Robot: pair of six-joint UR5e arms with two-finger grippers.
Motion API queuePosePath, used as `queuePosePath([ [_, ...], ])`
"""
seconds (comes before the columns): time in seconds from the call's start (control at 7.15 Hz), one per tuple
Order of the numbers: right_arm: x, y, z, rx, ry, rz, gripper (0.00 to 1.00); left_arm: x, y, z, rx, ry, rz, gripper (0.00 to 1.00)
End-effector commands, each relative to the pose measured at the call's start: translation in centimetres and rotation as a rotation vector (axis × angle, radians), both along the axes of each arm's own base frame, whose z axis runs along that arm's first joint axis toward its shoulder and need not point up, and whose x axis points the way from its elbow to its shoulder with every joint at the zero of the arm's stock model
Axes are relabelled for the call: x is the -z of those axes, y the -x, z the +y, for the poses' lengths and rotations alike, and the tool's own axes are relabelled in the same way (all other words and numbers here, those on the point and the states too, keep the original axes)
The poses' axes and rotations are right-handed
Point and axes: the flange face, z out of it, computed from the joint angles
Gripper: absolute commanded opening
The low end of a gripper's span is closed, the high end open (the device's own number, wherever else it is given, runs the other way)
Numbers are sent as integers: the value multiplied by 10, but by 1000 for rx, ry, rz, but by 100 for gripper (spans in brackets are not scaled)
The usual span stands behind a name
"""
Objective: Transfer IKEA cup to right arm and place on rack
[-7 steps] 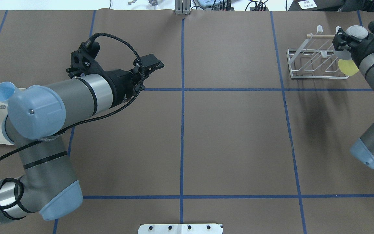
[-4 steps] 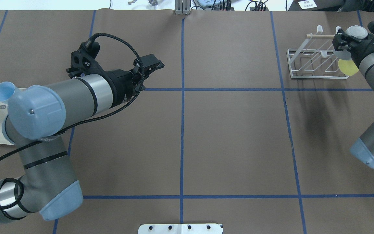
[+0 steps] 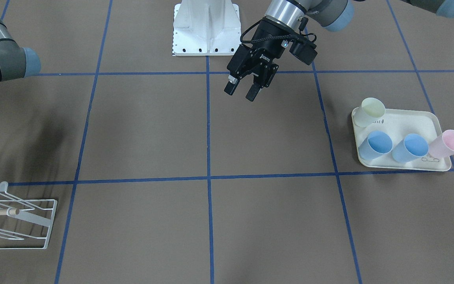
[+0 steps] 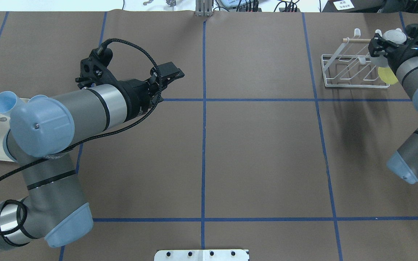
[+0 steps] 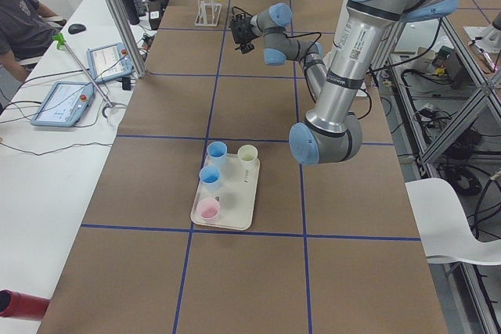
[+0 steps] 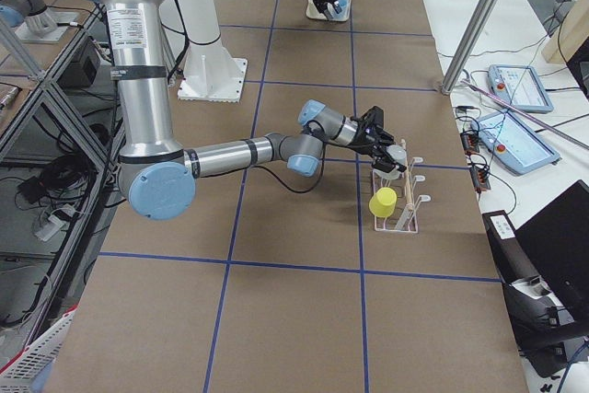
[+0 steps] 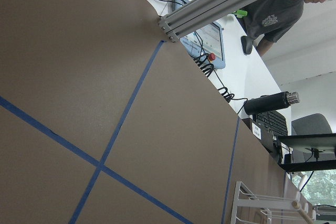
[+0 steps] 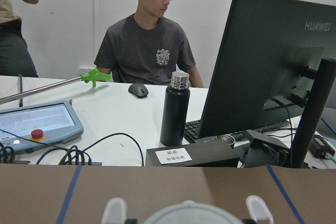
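We see the pale cup (image 4: 393,35) base-up in the right claw (image 4: 386,47), which is clamped on it over the end of the white wire rack (image 4: 356,86). Since a second ago, claw and cup have shifted slightly toward the end of the wooden dowel (image 4: 356,40). The arm now hides more of the yellow cup (image 4: 386,75) resting on the rack. The left claw (image 3: 242,90) has barely moved and hangs empty over the desk (image 4: 267,145), fingers apart. The cream tray (image 3: 408,122) holds four cups: a pale yellow cup (image 3: 371,111), a blue cup (image 3: 376,144), a second blue cup (image 3: 411,146) and a pink cup (image 3: 449,142).
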Motion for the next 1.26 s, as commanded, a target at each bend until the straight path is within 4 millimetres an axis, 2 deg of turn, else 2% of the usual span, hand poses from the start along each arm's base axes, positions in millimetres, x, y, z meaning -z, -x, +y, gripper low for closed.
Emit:
queuePosePath([
  [0.0, -8, 2, -2, 1, 13, 9, 0, -1, -2, 0, -2, 2, -3, 100],
  [0.28, -12, 0, -1, 1, 18, 12, 0, -1, -2, 0, -2, 2, -3, 100],
  [0.42, -12, -1, -1, -3, 18, 11, 4, -1, -1, 1, -2, 1, -1, 100],
  [0.56, -14, -2, -1, -4, 21, 16, 81, -1, -1, 1, -2, 1, -1, 100],
  [0.7, -15, -4, -1, -6, 20, 14, 100, -1, -1, 1, -2, 1, -1, 100],
  [0.98, -15, -8, -2, -6, 20, 14, 100, 1, 0, 0, -1, -1, 1, 100],
  [1.12, -7, -15, -3, 3, 13, -11, 100, 3, 3, 0, 2, -4, 7, 100],
])
